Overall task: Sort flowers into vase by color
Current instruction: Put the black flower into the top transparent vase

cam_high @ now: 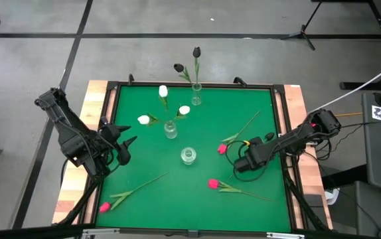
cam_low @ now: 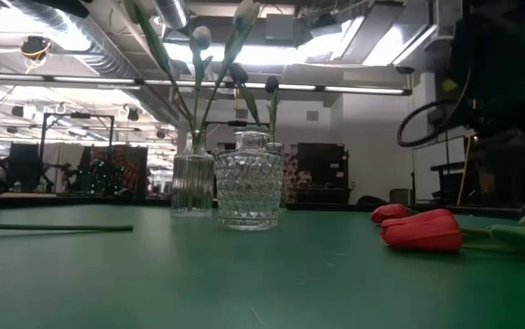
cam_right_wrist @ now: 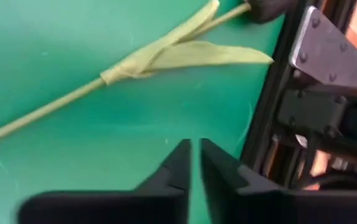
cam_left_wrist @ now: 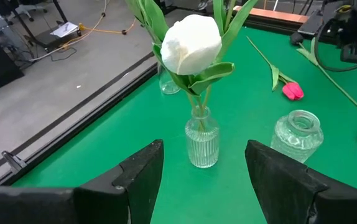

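Flowers, artificial tulips on long thin green stems, are standing partly sorted on the green table mat (cam_high: 197, 126). Three white-headed tulips (cam_high: 163, 91) are standing in a small ribbed clear-glass vase (cam_high: 170, 129) near the middle of the mat, and two black-headed tulips (cam_high: 196, 52) are leaning out of a slender clear-glass vase (cam_high: 196, 95) at the far edge. A third vase, a round cut-glass jar (cam_high: 188, 156), is sitting at the centre with nothing in it. Three pink-red tulips are lying flat on the mat: one (cam_high: 222, 149) just beside the right gripper, its stem running toward the far right corner; one (cam_high: 213, 184) toward the near right side; and one (cam_high: 104, 207) at the near left corner.

The left gripper (cam_high: 125, 147) is hovering over the left edge of the mat, its two dark fingers (cam_left_wrist: 144, 177) standing wide apart and holding nothing; the left wrist view is facing the ribbed vase and a white bloom. The right gripper (cam_high: 238, 163) is lying low over the mat to the right of the cut-glass jar. In the right wrist view its fingers (cam_right_wrist: 177, 167) are standing almost together, with only a narrow slit between the tips and nothing between them, while a pale green stem and leaf (cam_right_wrist: 166, 53) are lying on the mat beyond the tips, apart from them.
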### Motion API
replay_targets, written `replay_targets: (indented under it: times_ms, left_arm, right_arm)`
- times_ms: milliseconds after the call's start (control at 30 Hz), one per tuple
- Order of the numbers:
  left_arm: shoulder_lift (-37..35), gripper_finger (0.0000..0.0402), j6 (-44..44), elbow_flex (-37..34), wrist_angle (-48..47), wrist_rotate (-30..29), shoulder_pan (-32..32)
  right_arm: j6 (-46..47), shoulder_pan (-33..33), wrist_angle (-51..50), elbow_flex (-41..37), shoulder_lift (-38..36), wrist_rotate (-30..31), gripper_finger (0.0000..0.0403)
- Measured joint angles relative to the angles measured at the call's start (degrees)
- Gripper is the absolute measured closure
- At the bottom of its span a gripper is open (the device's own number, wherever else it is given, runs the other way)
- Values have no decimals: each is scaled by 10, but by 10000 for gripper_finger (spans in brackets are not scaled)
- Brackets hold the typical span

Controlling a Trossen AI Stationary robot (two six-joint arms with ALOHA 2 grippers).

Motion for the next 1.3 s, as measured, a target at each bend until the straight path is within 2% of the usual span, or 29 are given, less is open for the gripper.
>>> replay_targets:
  times_ms: [67, 367, 467, 567, 667, 767, 833, 900, 1200, 1267, 1300]
  left_arm:
    - [0, 178, 0, 0, 0, 0, 0]
    - [0, 178, 2, 0, 0, 0, 0]
    - [0, 178, 2, 0, 0, 0, 0]
    - [0, 178, 2, 0, 0, 0, 0]
    - [0, 178, 1, 0, 0, 0, 0]
    - [0, 178, 1, 0, 0, 0, 0]
    - [0, 178, 1, 0, 0, 0, 0]
    - [0, 178, 1, 0, 0, 0, 0]
    - [0, 178, 0, 0, 0, 0, 0]
    - [0, 178, 0, 0, 0, 0, 0]
    - [0, 178, 0, 0, 0, 0, 0]
  right_arm:
    - [-8, -1, 16, -14, 0, 3, 391]
    - [-2, -24, 110, -87, 0, 24, 394]
    - [-25, -42, 133, -89, 0, 45, 398]
    - [-51, -67, 153, -81, 0, 99, 398]
    - [-106, -101, 190, -80, 0, 155, 398]
    - [-216, -137, 251, -80, 0, 197, 400]
    - [-294, -157, 294, -79, -1, 211, 398]
    - [-333, -170, 313, -67, 0, 213, 397]
    - [-509, -170, 266, 18, -36, 237, 396]
    - [-505, -170, 252, 33, -45, 238, 396]
    - [-463, -170, 232, 39, -47, 235, 396]
